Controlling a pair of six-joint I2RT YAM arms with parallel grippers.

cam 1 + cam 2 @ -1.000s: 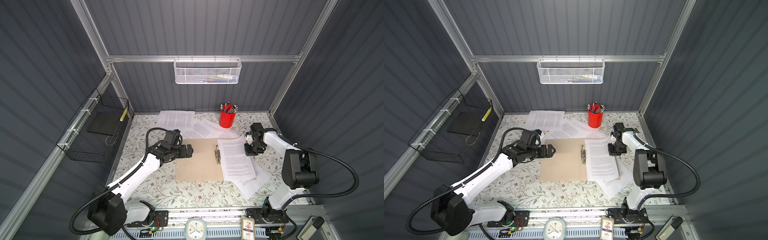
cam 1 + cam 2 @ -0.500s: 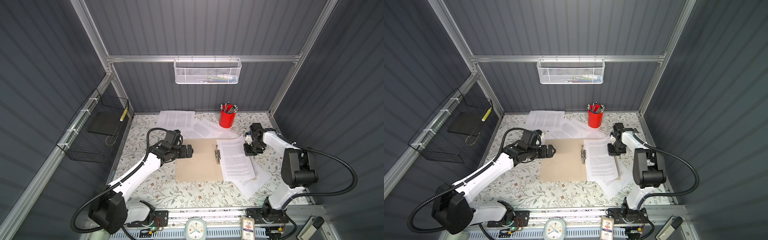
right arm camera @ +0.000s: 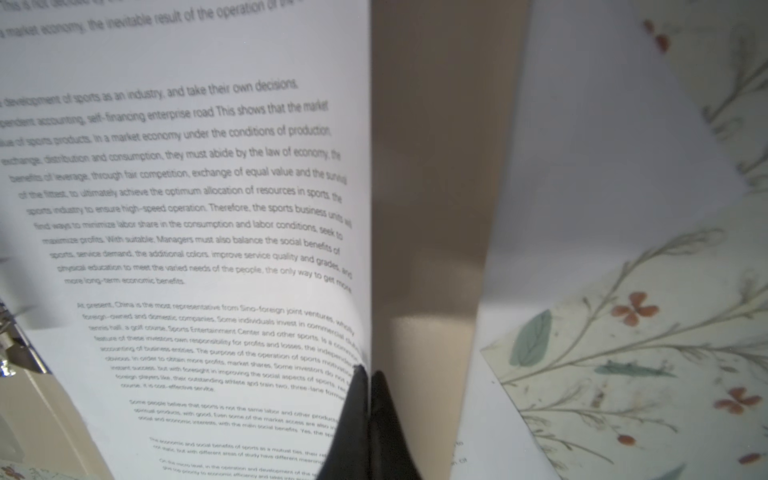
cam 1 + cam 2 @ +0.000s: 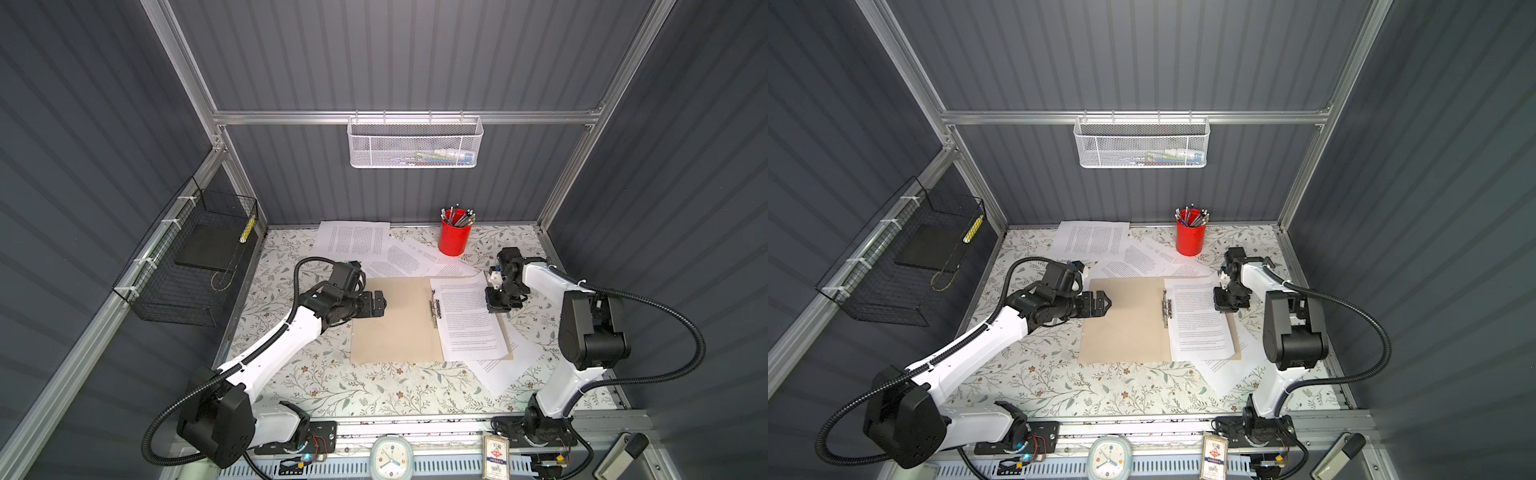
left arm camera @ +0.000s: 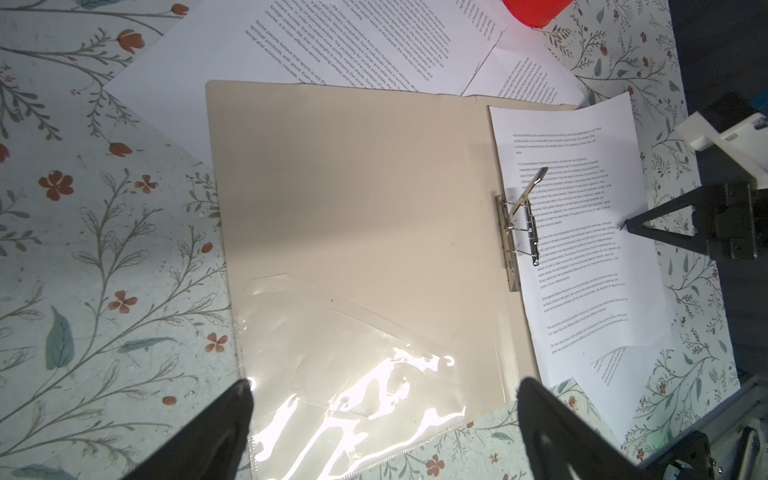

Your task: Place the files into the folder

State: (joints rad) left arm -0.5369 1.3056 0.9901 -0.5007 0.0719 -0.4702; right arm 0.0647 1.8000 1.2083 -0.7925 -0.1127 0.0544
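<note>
The tan folder (image 4: 390,324) (image 4: 1125,324) (image 5: 353,199) lies open and flat in the middle of the table. Its metal clip (image 4: 435,309) (image 5: 519,224) sits at the spine with the lever raised. One of the files, a printed sheet (image 4: 469,320) (image 4: 1200,324) (image 3: 187,187), lies on the folder's right half with its left edge at the clip. My right gripper (image 4: 496,305) (image 3: 369,374) is shut on that sheet's right edge, which is lifted slightly. My left gripper (image 4: 378,305) (image 5: 382,386) hangs open over the folder's left edge, holding nothing. More files (image 4: 353,243) lie behind the folder.
Another sheet (image 4: 503,370) pokes out from under the folder at the front right. A red pen cup (image 4: 455,239) stands at the back. A black wire basket (image 4: 195,266) hangs on the left wall and a white mesh basket (image 4: 415,143) on the back wall.
The right gripper has nudged the held sheet slightly left towards the clip. The left arm has hardly moved.
</note>
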